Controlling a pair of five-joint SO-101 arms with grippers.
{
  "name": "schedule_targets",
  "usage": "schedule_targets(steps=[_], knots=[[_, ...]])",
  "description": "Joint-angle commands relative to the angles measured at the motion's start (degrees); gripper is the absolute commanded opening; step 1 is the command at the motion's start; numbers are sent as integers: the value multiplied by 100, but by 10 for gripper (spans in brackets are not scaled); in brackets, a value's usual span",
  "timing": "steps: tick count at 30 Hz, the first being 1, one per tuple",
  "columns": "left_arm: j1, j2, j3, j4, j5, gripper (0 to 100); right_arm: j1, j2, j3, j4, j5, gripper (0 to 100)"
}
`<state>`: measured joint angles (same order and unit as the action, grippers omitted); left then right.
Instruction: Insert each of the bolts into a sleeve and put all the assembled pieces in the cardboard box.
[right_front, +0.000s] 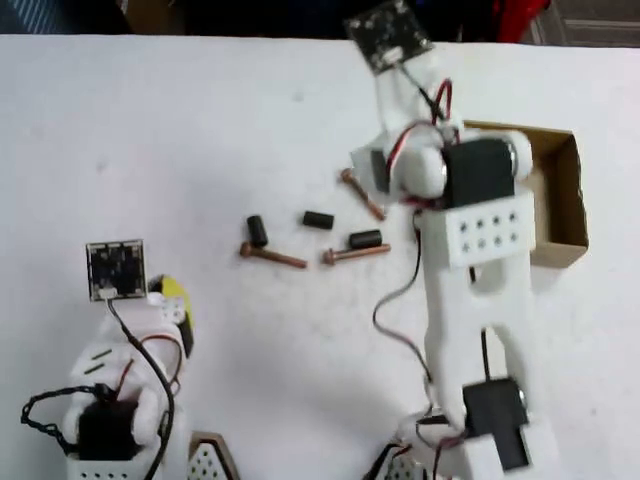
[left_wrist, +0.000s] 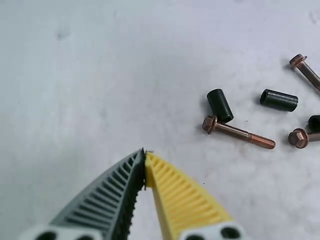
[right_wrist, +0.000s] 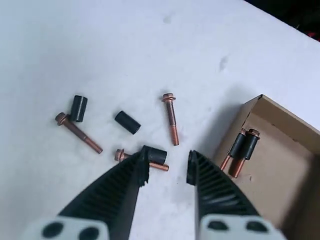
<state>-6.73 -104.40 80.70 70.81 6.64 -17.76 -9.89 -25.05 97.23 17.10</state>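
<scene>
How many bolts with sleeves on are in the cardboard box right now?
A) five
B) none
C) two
C: the right wrist view shows two sleeved bolts lying side by side inside the cardboard box.

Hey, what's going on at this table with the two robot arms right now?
Two assembled pieces already lie in the cardboard box. Three bolts and three sleeves lie loose on the table. The right gripper hangs open and empty between those parts and the box. The left gripper is shut, holding nothing, off to the side of the parts.
</scene>
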Motion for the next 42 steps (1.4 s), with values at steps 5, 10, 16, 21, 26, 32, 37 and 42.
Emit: schedule_targets(steps=[5, 10, 16, 21, 26, 32, 37, 42], knots=[[-4, -4, -264, 62, -70, 23, -198, -681, 1618, -611, 255, 108], [-4, -4, -62, 18, -70, 25, -233, -699, 2936, -1393, 1741, 108], [-4, -4, -44, 18, -70, 25, -233, -699, 4079, -2651, 2989, 108], [-4, -4, -35, 18, -70, 25, -233, -725, 4774, -3257, 4009, 108], [-4, -4, -26, 18, -70, 25, -180, -690, 5319, -3960, 4510, 108], [-4, -4, 123, -141, -70, 25, -127, -690, 6013, -4927, 5152, 109], [-4, -4, 290, -352, -70, 25, -127, -681, 6664, -5886, 5213, 109], [-4, -4, 299, -352, -70, 25, -127, -673, 7174, -6765, 5213, 109]])
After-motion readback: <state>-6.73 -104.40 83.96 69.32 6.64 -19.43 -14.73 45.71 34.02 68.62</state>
